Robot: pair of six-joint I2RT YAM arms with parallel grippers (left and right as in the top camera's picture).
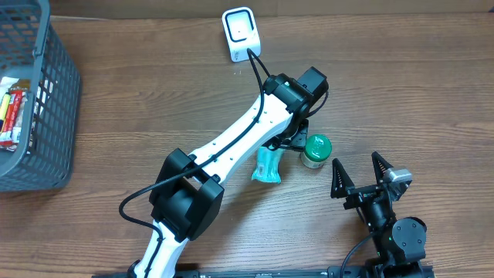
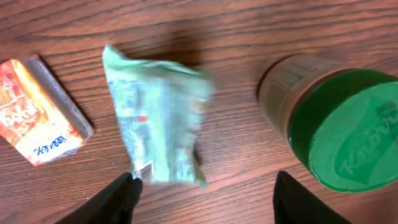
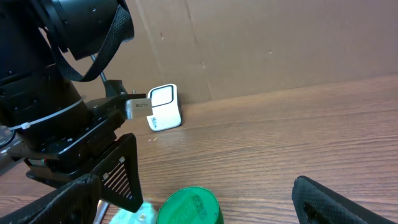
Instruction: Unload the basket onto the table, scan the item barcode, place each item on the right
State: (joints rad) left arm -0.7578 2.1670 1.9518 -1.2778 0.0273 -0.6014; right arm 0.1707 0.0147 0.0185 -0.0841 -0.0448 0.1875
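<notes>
The item, a pale green packet (image 2: 158,118), lies on the wooden table and looks blurred in the left wrist view. My left gripper (image 2: 206,182) stands open above its near end. The left fingertip (image 2: 127,186) is well above the packet and nothing is held between the fingers. From overhead the packet (image 1: 268,166) pokes out from under the left arm, which hides the gripper. The white barcode scanner (image 1: 239,31) stands at the table's far edge, also in the right wrist view (image 3: 165,107). My right gripper (image 1: 359,171) rests open and empty at the front right.
A green-lidded jar (image 1: 316,150) stands upright right of the packet, close to the left fingers (image 2: 292,199). An orange packet (image 2: 37,112) lies left of the green one. A grey basket (image 1: 54,108) with more packets sits at the left edge.
</notes>
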